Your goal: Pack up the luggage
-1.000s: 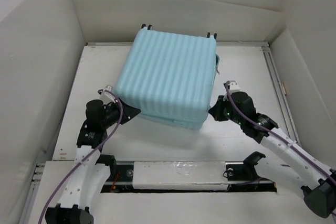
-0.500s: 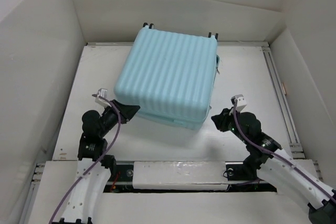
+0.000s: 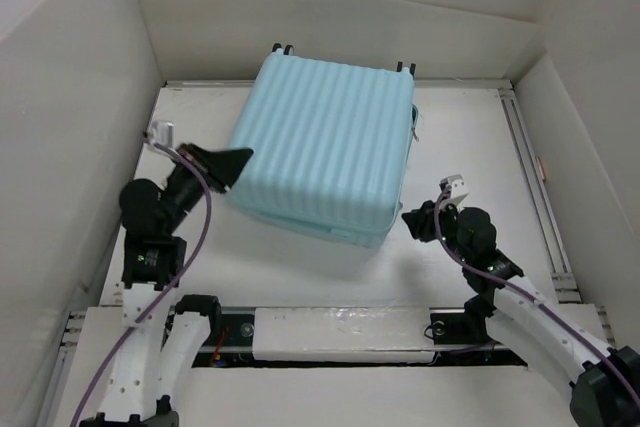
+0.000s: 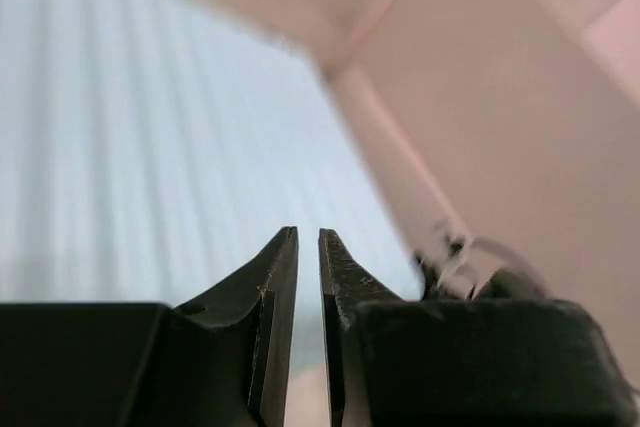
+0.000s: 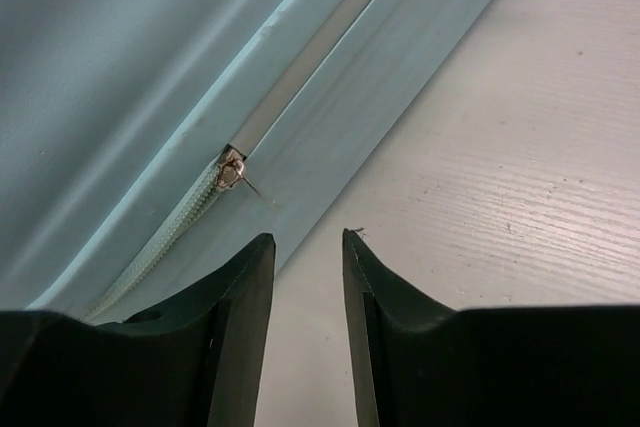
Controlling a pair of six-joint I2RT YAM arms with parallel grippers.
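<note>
So the suitcase point(image 3: 320, 152) is lying flat and closed on the white table point(image 3: 470, 137). It's pushed toward the far side and turned a bit, ribbed shell facing up, wheels point(image 3: 282, 48) at the back edge. The left gripper point(image 4: 308, 233) is up at the suitcase's left near corner, roughly level with the top of the shell. Its fingers are pinched almost together with just a sliver of a gap and nothing in them. Can't tell if it's actually touching the shell, since its wrist camera view is pretty blurry. The right gripper point(image 5: 308, 237) sits low just beside the right near corner. It points at the seam where the zipper pull point(image 5: 232, 172) is, fingers slightly parted and empty.
</note>
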